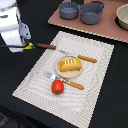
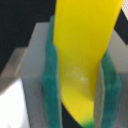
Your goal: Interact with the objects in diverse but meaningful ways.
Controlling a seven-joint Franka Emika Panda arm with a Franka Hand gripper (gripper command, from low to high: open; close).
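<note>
The claw (image 2: 75, 85) is closed on the yellow banana (image 2: 85, 55) — its green pads (image 2: 52, 85) press the fruit from both sides, and the banana runs lengthwise out past the fingertips. In the exterior view the claw sits at the view's left, over the black tabletop (image 1: 107, 90), just off the striped placemat (image 1: 35, 85) — the banana's tip (image 1: 29, 46) pokes out toward the mat.
</note>
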